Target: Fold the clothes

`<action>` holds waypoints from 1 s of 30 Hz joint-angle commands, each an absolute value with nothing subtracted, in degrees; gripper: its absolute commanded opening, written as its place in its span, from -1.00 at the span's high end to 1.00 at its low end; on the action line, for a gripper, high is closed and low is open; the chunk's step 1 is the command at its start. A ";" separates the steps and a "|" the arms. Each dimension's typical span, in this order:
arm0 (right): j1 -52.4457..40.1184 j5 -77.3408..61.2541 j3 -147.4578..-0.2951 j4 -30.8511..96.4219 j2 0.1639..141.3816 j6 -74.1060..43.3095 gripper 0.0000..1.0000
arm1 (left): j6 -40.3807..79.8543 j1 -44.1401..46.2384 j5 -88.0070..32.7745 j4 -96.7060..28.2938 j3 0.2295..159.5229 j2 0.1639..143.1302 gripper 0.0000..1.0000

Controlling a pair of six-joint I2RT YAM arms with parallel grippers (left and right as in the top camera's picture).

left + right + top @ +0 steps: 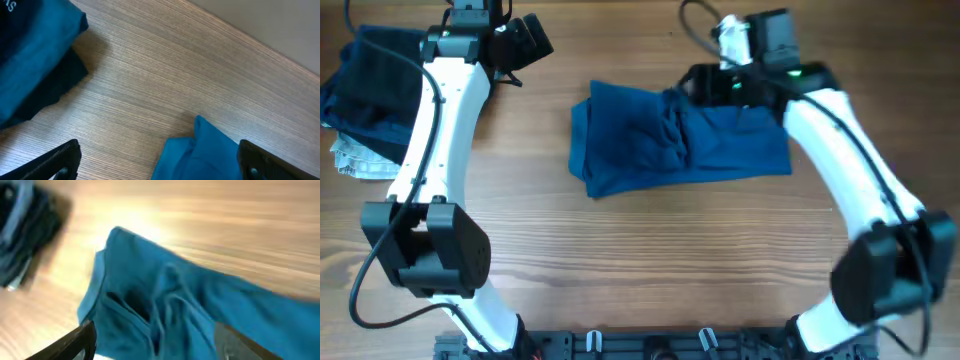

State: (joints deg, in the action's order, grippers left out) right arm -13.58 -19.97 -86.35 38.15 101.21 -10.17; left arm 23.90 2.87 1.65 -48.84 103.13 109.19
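The clothes, one mid-blue T-shirt [670, 140], lie in a folded, bunched rectangle at the middle of the table, with wrinkles at its centre. My right gripper [705, 85] hovers over the shirt's far edge. In the blurred right wrist view its fingers [70, 342] stand wide apart, with rumpled blue fabric [165, 305] spread under and between them and nothing pinched. My left gripper [528, 45] is at the far left, off the shirt. It stands wide open over bare wood, with only a corner of the shirt [200, 155] beside its right finger [270, 162].
A pile of dark navy and black garments [365, 75] sits at the table's far left corner, with a whitish patterned cloth [355, 158] under its near side. The pile [35, 55] also shows in the left wrist view.
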 commanded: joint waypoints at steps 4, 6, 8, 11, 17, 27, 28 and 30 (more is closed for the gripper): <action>-13.21 -7.46 -82.81 45.08 102.50 -14.96 0.91 | 24.27 2.83 2.04 -48.71 103.42 109.08 -0.99; -13.21 -7.14 -80.93 44.56 104.90 -16.23 0.92 | 24.27 2.83 2.02 -48.71 103.42 109.08 -0.99; -13.21 -5.69 -80.01 43.72 108.40 -16.78 0.91 | 24.27 2.83 2.04 -48.71 103.42 109.08 -1.00; -13.21 -5.61 -80.01 41.41 113.21 -16.56 0.91 | 24.27 2.83 2.04 -48.69 103.42 109.08 -1.00; -15.07 -23.57 -80.01 40.47 114.87 -13.13 0.91 | 24.27 2.83 2.04 -48.71 103.42 109.08 -0.99; -19.31 -30.26 -80.55 35.94 114.65 -4.43 0.77 | 24.27 2.83 2.04 -48.71 103.42 109.08 -1.00; -19.05 -30.52 -81.34 36.77 114.26 -2.04 0.77 | 24.27 2.83 2.04 -48.69 103.42 109.08 -1.00; -17.89 -30.52 -83.44 37.91 111.83 -0.16 0.77 | 24.27 2.83 2.02 -48.71 103.42 109.08 -0.99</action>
State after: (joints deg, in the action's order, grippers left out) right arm -18.96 -27.88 -80.75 37.34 114.54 -6.15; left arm 23.90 2.87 1.67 -48.84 103.13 109.19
